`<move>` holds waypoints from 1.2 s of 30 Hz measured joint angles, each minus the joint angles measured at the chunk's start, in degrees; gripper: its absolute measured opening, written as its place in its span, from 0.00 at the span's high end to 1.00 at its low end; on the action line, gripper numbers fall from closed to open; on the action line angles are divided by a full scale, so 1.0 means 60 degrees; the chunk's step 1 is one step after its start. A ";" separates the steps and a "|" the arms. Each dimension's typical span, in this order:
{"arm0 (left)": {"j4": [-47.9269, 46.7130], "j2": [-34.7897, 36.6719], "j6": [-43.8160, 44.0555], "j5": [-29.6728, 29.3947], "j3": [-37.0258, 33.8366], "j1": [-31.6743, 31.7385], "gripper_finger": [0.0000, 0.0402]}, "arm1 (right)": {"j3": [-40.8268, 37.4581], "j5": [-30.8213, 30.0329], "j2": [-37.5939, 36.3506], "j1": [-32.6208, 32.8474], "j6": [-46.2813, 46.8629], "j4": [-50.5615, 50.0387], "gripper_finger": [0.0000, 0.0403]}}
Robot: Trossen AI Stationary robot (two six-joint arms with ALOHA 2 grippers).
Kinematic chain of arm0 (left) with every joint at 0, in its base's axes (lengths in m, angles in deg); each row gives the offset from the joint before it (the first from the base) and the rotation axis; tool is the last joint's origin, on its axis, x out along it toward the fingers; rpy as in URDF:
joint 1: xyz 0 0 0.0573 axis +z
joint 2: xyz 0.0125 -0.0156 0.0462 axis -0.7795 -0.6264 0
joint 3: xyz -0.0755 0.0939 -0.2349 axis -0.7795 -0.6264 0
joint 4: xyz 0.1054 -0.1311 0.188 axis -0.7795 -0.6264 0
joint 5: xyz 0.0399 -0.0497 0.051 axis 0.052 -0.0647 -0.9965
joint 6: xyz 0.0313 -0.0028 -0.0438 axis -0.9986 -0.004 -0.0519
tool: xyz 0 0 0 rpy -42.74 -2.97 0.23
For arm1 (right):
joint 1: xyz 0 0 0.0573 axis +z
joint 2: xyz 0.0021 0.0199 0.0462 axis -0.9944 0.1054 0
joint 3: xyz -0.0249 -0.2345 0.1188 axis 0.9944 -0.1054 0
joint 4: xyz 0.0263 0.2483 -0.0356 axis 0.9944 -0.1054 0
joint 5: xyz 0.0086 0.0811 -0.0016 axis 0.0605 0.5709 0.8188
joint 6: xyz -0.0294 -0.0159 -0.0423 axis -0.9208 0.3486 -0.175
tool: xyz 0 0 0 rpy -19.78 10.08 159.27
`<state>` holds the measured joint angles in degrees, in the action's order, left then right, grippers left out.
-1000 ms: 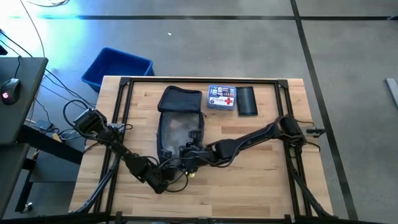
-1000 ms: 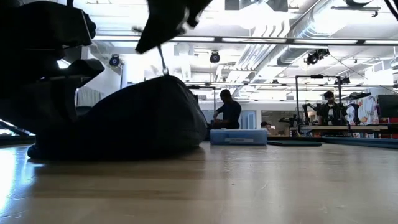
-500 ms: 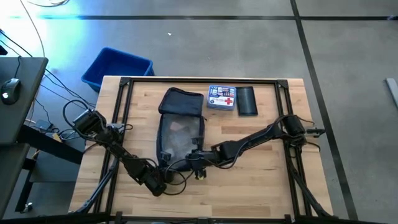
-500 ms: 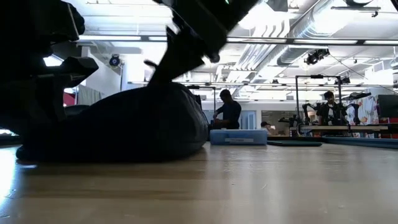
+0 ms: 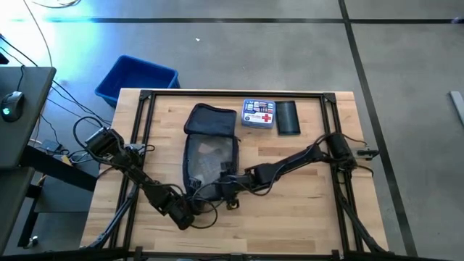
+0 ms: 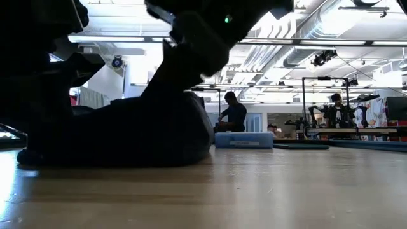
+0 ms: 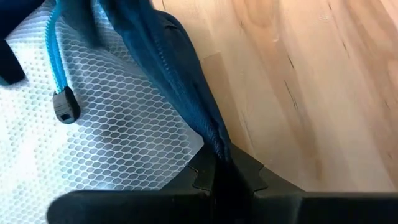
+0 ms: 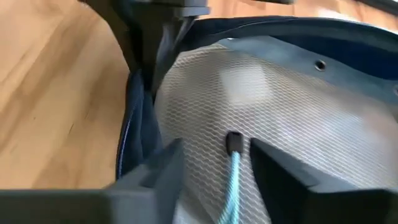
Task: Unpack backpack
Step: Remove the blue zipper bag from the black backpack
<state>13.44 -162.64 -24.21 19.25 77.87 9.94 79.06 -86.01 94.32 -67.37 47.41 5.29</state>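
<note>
The dark navy backpack [image 5: 209, 141] lies flat in the middle of the table, open, with its pale mesh lining [image 8: 267, 106] showing. My left gripper [image 7: 227, 177] is at its near end, shut on the rim. My right gripper [image 8: 214, 165] hangs open just over the opening at the near end. Its fingers stand on either side of a blue cord with a black toggle [image 8: 234, 143], apart from it. The same cord and toggle [image 7: 64, 106] lie on the mesh in the left wrist view. My left gripper pinches the backpack's dark zipper rim [image 7: 214, 140] between its two fingers, at the bag's near end. The fingers slant down from the table's near left side. The rim fabric [image 8: 138, 99] is gathered into a raised fold at the fingers, while the bag's body rests on the table.
A first-aid box [image 5: 259, 114] and a flat black pouch [image 5: 288, 117] lie side by side near the table's far edge, right of the backpack. A blue bin [image 5: 136, 78] stands on the floor beyond the far left corner. Bare wood stretches along the near right.
My right gripper has come down from above the backpack to its near-end opening. The left gripper has kept its hold on the rim, and the bag has stayed in place.
</note>
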 joint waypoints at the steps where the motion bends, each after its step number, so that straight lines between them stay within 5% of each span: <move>1: -0.0001 0.0000 0.0000 -0.0003 0.0000 0.0004 1.00 | 0.0000 -0.0036 0.0088 0.0003 -0.0037 0.0098 0.45; 8: 0.0000 0.0000 -0.0008 -0.0041 0.0000 0.0008 1.00 | 0.0003 -0.0962 0.0687 -0.0055 -0.0056 0.0496 0.13; 16: -0.0013 0.0000 -0.0010 -0.0206 0.0000 0.0022 1.00 | 0.0062 -0.0808 0.1120 -0.0466 0.0569 -0.0033 0.13; 23: -0.0005 0.0000 -0.0011 -0.0397 0.0000 0.0026 1.00 | 0.0069 -0.1299 0.1412 -0.0734 0.0439 -0.0312 0.35; 31: -0.0012 0.0000 0.0000 -0.0412 0.0000 0.0025 1.00 | 0.0080 -0.1717 0.1476 -0.0802 0.0440 -0.0214 0.93; 36: -0.0059 0.0000 0.0002 -0.0362 0.0000 0.0011 1.00 | 0.0601 -0.1972 0.1507 -0.0795 0.0607 -0.0464 0.99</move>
<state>13.09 -162.64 -24.19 17.09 77.87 10.00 82.67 -97.84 103.37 -72.14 51.06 2.50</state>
